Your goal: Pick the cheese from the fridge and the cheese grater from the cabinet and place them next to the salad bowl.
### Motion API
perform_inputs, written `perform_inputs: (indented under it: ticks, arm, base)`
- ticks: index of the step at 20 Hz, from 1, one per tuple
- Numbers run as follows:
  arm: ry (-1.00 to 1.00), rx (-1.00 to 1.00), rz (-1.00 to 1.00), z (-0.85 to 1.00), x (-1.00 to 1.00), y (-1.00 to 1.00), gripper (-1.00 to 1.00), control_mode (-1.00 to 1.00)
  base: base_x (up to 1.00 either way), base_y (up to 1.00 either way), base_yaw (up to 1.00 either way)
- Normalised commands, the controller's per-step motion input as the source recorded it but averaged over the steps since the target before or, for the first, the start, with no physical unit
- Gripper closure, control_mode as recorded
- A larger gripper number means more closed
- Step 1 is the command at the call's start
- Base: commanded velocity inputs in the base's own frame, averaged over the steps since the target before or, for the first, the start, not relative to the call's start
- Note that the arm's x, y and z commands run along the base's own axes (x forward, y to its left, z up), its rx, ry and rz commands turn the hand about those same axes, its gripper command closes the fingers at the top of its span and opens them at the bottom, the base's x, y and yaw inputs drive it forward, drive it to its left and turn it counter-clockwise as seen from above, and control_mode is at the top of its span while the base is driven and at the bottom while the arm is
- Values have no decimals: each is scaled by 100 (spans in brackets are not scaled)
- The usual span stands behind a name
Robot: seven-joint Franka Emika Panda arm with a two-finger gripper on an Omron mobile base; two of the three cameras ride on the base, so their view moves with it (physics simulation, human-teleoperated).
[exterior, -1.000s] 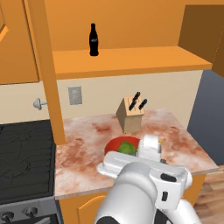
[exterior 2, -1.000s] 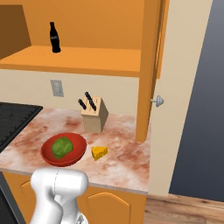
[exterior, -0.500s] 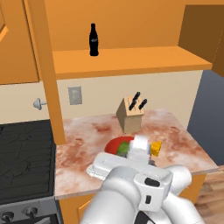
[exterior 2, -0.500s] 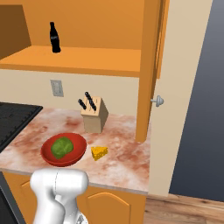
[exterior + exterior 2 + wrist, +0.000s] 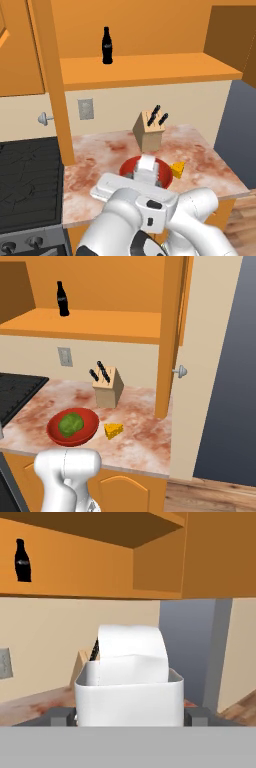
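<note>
Low at the front of the marbled reddish-brown countertop (image 5: 142, 442), folded white robot arm with its two-finger gripper (image 5: 131, 716): in the hand view the grey fingertips (image 5: 62, 715) stand well apart at either side, jaws spread wide, with the white cheese grater held between them. In the left base view the arm's white hand overlaps the near side of the shallow red round salad bowl (image 5: 127, 168). Said bowl sits on the countertop and contains one green lettuce ball (image 5: 71, 424). Small yellow-orange cheese wedge (image 5: 113, 430), with holes, lies on the countertop just beside the bowl's rim, on the side away from the black stove top (image 5: 30, 180); whether the two touch cannot be told. Tan wooden knife block (image 5: 109, 388), with dark handles protruding, stands upright behind the bowl, near the beige back wall. Grey wall outlet plate (image 5: 64, 357) is fixed to that wall. Orange wooden wall cabinet (image 5: 150, 67) hangs above, open, with a flat inner shelf. Dark cola bottle (image 5: 62, 299) stands upright on that shelf. Cabinet door (image 5: 170, 331) stands edge-on at the counter's far end, bearing a round metal knob (image 5: 181, 372).
</note>
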Motion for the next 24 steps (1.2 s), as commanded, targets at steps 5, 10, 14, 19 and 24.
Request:
perform_inputs:
  ticks: [5, 10, 14, 19, 24]
  arm:
    - [-1, 0, 2, -32, 28, -5, 100, -100]
    - [0, -1, 0, -36, 14, -2, 100, -100]
    - [0, -3, 0, -34, 16, -3, 100, -100]
    - [-4, -3, 0, -28, 16, -8, 100, -100]
    - [-2, -1, 0, -34, 23, -8, 100, -100]
  base:
    - [0, 0, 0]
    - [0, 0, 0]
    - [0, 0, 0]
    - [0, 0, 0]
    - [0, 0, 0]
